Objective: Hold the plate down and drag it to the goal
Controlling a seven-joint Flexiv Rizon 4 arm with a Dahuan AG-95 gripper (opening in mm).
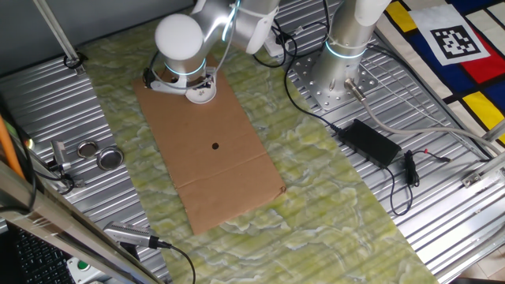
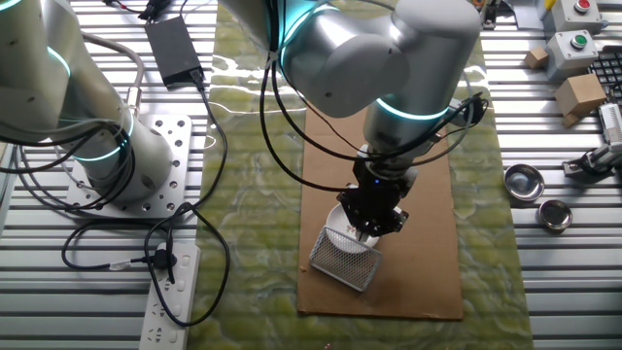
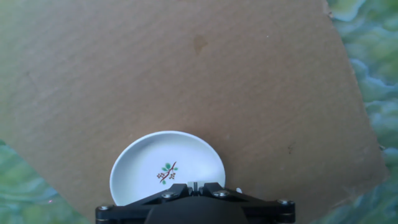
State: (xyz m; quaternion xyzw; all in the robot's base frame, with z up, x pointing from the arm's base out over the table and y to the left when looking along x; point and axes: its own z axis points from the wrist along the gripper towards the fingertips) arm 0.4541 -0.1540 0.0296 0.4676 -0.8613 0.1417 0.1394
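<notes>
The claw (image 3: 194, 185) points down at a slant with its two fingers drawn together, no gap showing between the tips in the hand view, and nothing clasped between them. Its tips sit over the near rim of the plate (image 3: 166, 167), a small round white dish with a little sprig painted at its centre (green leaves, red dots); whether they actually press on the plate cannot be told. In the other fixed view the claw (image 2: 374, 226) hides most of the plate (image 2: 342, 226), and a metal mesh piece (image 2: 346, 258) overlaps the plate's edge toward the near edge of the board.

The plate rests on a flat sheet of brown cardboard (image 3: 205, 74), close to one of its short ends. Farther along the cardboard (image 1: 213, 158), well apart from the plate (image 1: 201, 95), is a small dark spot (image 1: 215, 145). The cardboard lies on a green marbled mat (image 1: 331, 181) covering the ribbed metal table (image 1: 442, 229). Off the mat, two silvery round tins (image 1: 99, 153) sit side by side, and a black power brick (image 1: 369, 142) lies near the arm's base.
</notes>
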